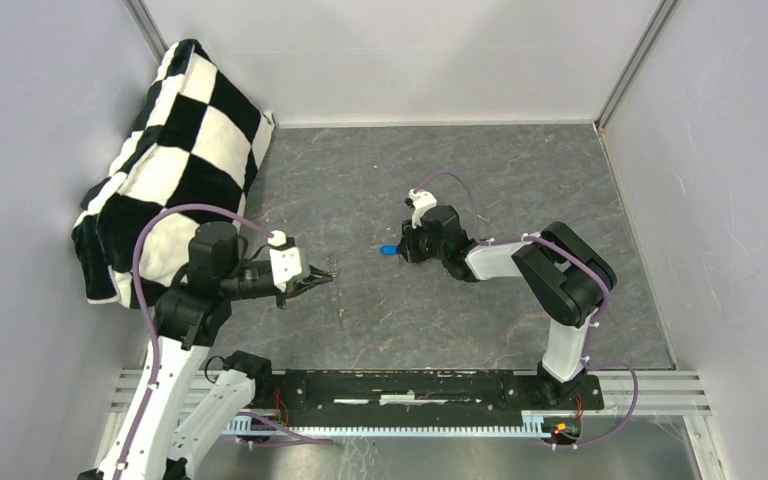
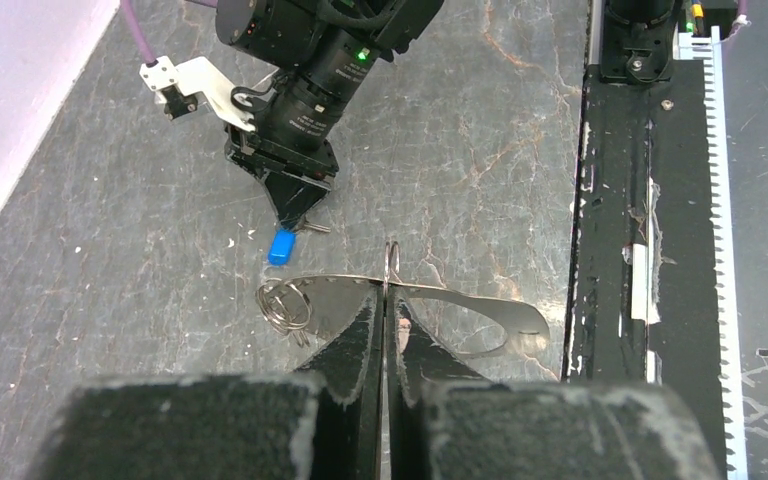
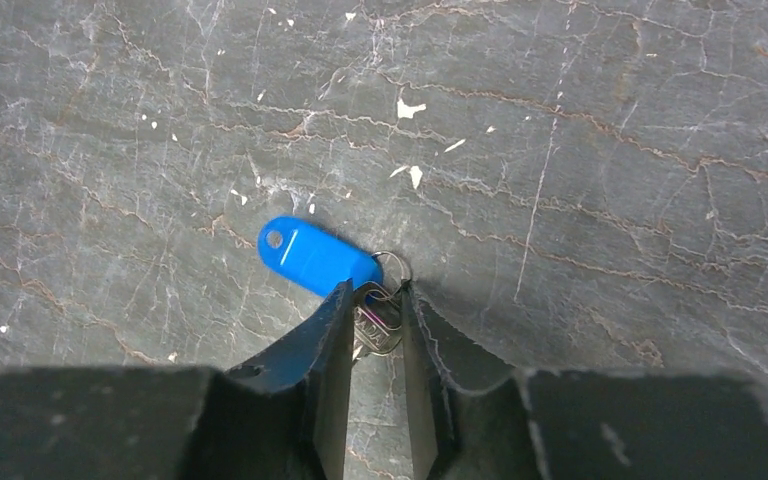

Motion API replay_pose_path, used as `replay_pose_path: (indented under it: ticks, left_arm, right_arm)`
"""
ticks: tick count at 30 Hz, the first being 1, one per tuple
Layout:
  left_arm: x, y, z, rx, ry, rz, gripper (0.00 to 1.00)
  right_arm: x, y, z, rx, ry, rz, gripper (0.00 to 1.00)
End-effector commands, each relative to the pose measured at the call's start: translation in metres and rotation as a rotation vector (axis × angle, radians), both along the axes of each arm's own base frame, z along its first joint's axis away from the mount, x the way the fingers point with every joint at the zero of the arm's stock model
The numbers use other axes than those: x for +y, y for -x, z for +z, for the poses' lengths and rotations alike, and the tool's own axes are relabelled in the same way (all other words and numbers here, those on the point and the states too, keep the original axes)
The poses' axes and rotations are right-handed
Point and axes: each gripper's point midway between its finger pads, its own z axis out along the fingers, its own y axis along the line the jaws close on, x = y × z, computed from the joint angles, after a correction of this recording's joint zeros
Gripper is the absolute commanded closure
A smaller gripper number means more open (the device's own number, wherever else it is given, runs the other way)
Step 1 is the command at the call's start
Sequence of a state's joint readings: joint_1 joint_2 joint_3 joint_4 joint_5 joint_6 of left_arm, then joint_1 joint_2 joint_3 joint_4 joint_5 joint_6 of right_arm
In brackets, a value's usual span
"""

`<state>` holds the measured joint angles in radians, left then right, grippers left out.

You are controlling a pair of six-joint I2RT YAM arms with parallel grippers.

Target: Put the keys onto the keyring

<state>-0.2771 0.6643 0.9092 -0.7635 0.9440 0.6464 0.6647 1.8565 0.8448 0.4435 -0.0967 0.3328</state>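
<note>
blue plastic, oblong and pierced by a small hole, forms a tag, joined by a wire ring to the small metal keys, that lies flat near the middle of the grey, crack-veined stone-look desk. the small silver wire ring sits at the end of the tag nearest the right jaws. the small metal keys run back from there into the gap between them. these jaws reach down to the desk and stand a little apart astride the metal, one tip touching the end of the blue tag; whether they already pinch it i cannot tell. to the left, apart from the keys, the left jaws are closed tight on the thin grey metal oval keyring. they grip it near the middle of its length, so that it sticks out to both sides of the tips. a small coiled wire ring hangs at one end of the loop. from the left wrist, the blue-tagged keys lie just beyond the keyring, not touching it. a black-and-white checked cloth is heaped in the far left corner.
</note>
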Motion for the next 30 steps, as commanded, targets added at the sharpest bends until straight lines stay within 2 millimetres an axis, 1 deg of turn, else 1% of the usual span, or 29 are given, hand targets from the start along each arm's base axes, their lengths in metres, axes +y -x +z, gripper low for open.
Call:
replay_pose_path:
  ticks: [1,6,8,9,15,18,20,22,23,24,26,30]
  left_arm:
    - [-0.004,0.001,0.015,-0.036,0.042,-0.011,0.98]
    - [-0.003,0.002,0.015,-0.043,0.043,-0.013,0.98]
    - [-0.003,0.002,0.015,-0.042,0.043,-0.012,0.98]
    - [-0.003,0.003,0.015,-0.044,0.044,-0.013,0.98]
    - [-0.003,0.004,0.013,-0.040,0.044,-0.015,0.98]
    - [-0.003,0.005,0.013,-0.039,0.045,-0.014,0.98]
    - [-0.003,0.005,0.013,-0.037,0.047,-0.013,0.98]
    - [-0.003,0.005,0.013,-0.033,0.048,-0.012,0.98]
    - [-0.003,0.005,0.014,-0.034,0.050,-0.012,0.98]
    - [-0.003,0.006,0.014,-0.033,0.050,-0.013,0.98]
    - [-0.003,0.006,0.014,-0.032,0.051,-0.014,0.98]
    - [-0.003,0.006,0.014,-0.028,0.051,-0.010,0.98]
  right_arm:
    - [0.002,-0.007,0.000,0.000,-0.005,-0.015,0.75]
    - [0.007,-0.009,0.008,-0.021,-0.034,-0.003,0.92]
    - [0.010,-0.010,0.017,-0.045,-0.055,0.011,0.98]
    - [0.012,-0.010,0.022,-0.057,-0.069,0.022,1.00]
    - [0.025,-0.011,0.054,-0.133,-0.160,0.092,1.00]
    - [0.029,-0.004,0.069,-0.167,-0.195,0.139,1.00]
    - [0.026,0.002,0.074,-0.184,-0.195,0.154,1.00]
    - [0.018,0.003,0.070,-0.189,-0.160,0.140,1.00]
    - [0.013,0.001,0.066,-0.184,-0.131,0.123,0.94]
    - [0.009,-0.001,0.059,-0.173,-0.098,0.107,0.81]
    - [0.005,-0.005,0.051,-0.159,-0.073,0.094,0.64]
    - [0.010,-0.010,0.041,-0.139,-0.063,0.115,0.49]
